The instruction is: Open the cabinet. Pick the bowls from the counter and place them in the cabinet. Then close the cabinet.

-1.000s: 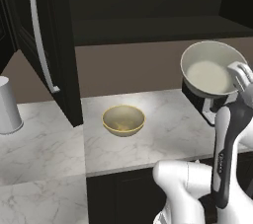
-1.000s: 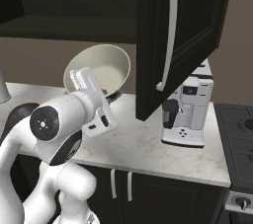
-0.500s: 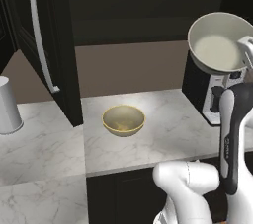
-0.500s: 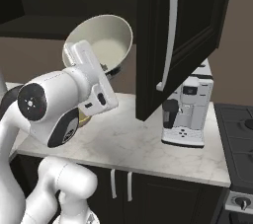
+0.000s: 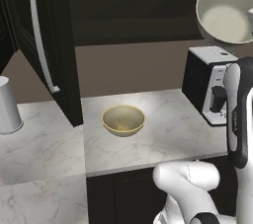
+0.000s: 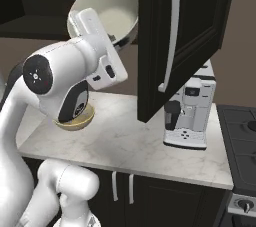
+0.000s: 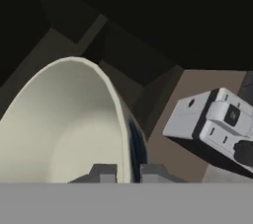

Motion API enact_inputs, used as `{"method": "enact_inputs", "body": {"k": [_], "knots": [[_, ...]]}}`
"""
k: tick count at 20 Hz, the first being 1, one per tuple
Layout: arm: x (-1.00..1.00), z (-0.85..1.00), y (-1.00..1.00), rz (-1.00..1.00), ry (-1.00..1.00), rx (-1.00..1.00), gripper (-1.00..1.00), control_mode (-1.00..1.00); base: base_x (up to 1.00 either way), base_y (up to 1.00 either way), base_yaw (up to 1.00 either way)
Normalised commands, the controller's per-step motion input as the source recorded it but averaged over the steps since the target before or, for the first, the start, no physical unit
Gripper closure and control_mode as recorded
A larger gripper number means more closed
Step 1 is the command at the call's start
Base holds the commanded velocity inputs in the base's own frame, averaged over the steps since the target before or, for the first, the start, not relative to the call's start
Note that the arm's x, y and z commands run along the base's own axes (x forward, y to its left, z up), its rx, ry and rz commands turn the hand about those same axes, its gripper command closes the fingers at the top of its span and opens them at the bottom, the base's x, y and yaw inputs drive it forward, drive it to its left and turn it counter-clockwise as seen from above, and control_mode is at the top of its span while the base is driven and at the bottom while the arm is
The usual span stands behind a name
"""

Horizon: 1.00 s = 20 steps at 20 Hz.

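Cabinet (image 6: 187, 26) doors open. I hold off-white bowl (image 5: 227, 13) aloft near cabinet opening, gripper (image 7: 123, 171) fingers clamped on its rim. Tan bowl (image 5: 123, 120) waits on counter (image 5: 163, 139). Left by my judgement: shelve both bowls, shut doors.

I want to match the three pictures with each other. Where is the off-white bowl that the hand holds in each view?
Left base view: off-white bowl at the top right, lifted above the coffee machine.
Right base view: the bowl at the top, left of centre, beside the open cabinet door.
Hand view: the bowl at the lower left, its rim between the fingertips.
Shared landmark: the coffee machine, seen in all three.
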Motion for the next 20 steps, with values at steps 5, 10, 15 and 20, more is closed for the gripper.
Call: {"method": "enact_inputs", "body": {"k": [5,10,15,20], "knots": [[0.40,0.64,-0.06,0.00,0.01,0.00,1.00,-1.00,0.00,0.00,0.00],[0.57,0.40,0.00,0.00,0.09,0.00,1.00,-1.00,0.00,0.00,0.00],[0.58,0.07,-0.01,0.00,0.22,0.00,1.00,-1.00,0.00,0.00,0.00],[0.49,-0.04,0.00,0.00,0.15,0.00,1.00,-1.00,0.00,0.00,0.00]]}}
